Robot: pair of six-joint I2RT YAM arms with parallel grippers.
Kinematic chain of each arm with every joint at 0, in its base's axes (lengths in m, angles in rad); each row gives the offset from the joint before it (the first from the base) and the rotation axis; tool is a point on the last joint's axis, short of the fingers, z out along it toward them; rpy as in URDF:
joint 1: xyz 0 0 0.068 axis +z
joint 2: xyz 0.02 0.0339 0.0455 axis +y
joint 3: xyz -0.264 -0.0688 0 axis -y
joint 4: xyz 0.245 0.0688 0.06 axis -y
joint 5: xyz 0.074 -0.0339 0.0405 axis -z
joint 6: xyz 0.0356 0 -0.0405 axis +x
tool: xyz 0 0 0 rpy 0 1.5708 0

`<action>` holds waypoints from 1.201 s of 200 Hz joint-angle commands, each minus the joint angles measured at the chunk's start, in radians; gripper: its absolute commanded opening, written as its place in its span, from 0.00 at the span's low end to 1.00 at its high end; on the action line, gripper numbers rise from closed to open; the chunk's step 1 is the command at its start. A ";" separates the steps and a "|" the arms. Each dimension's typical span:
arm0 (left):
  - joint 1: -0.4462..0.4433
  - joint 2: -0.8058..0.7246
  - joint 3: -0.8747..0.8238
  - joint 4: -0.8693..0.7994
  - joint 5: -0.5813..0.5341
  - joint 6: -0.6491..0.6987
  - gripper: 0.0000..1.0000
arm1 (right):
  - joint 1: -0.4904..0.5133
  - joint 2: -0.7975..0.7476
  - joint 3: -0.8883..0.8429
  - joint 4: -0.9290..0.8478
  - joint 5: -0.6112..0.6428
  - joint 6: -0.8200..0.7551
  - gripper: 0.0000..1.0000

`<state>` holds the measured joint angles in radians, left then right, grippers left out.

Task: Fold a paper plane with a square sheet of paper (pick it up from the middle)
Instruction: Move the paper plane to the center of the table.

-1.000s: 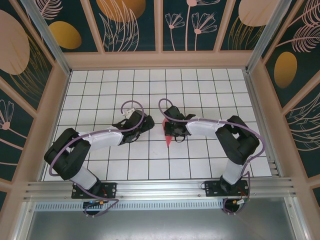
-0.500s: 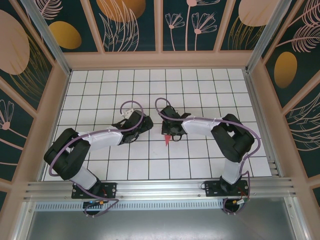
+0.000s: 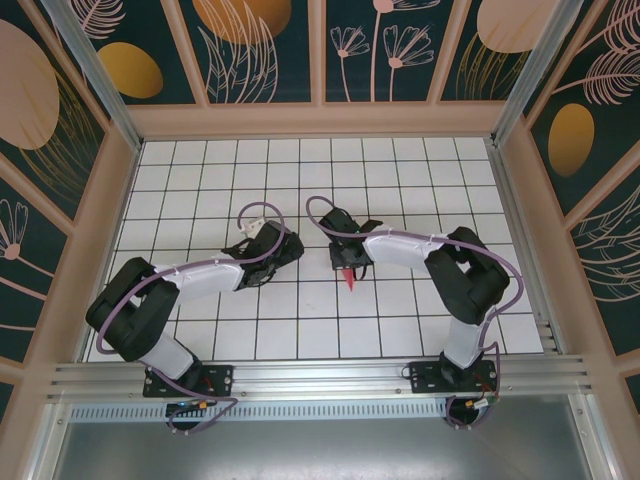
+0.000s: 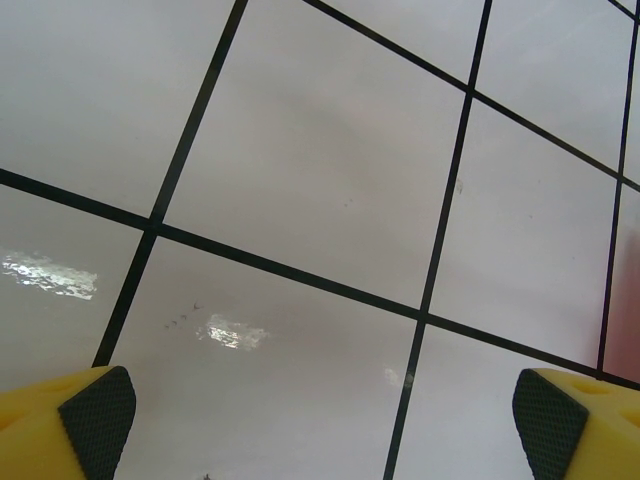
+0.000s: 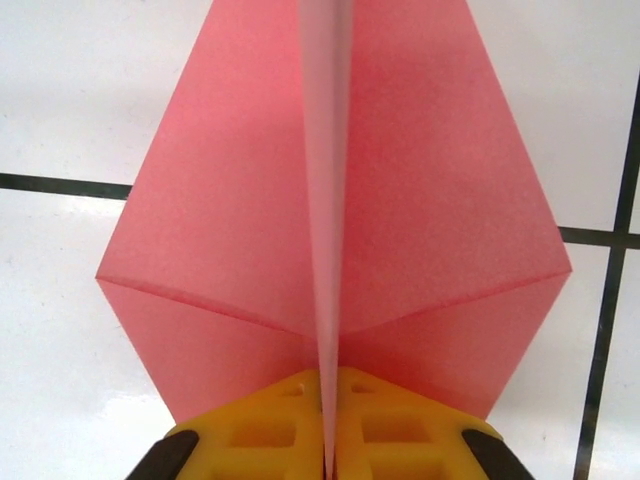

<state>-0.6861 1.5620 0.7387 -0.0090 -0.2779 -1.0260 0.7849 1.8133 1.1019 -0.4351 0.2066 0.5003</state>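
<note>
The paper plane (image 5: 220,230), one folded pink-red sheet with a raised centre crease and two wings, sits near the middle of the white gridded table (image 3: 400,170). The right gripper (image 5: 328,445) has its two yellow fingers clamped together on the crease at the plane's wide end. The left gripper (image 4: 320,415) hovers nearby over bare tiles, its two fingers spread wide apart.

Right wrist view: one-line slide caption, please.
The right fingers shut on the centre fold of the pink paper plane, its wings spread over the white tiled table.
</note>
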 commanded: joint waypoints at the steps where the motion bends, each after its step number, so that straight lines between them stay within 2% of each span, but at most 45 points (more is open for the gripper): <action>1: 0.007 -0.005 -0.007 -0.020 -0.013 0.006 0.99 | -0.005 0.024 0.027 -0.022 -0.020 -0.005 0.12; 20: 0.007 0.000 -0.007 -0.020 -0.010 0.007 0.99 | -0.007 0.034 0.024 -0.009 -0.035 0.011 0.14; 82: 0.007 0.006 0.000 -0.024 -0.010 0.007 0.99 | -0.009 0.050 -0.001 0.018 -0.059 0.052 0.14; 131: 0.012 -0.013 0.003 -0.045 -0.027 0.010 0.98 | -0.011 0.057 -0.019 0.041 -0.056 0.080 0.08; 179: 0.043 -0.074 0.014 -0.090 -0.071 0.054 0.99 | -0.090 0.018 0.106 0.042 -0.003 0.008 0.08; 240: 0.085 -0.088 0.032 -0.103 -0.055 0.095 0.99 | -0.212 0.198 0.304 0.054 -0.048 -0.088 0.07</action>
<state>-0.6117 1.4841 0.7410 -0.0799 -0.3229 -0.9680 0.5941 1.9327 1.3392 -0.3687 0.1658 0.4721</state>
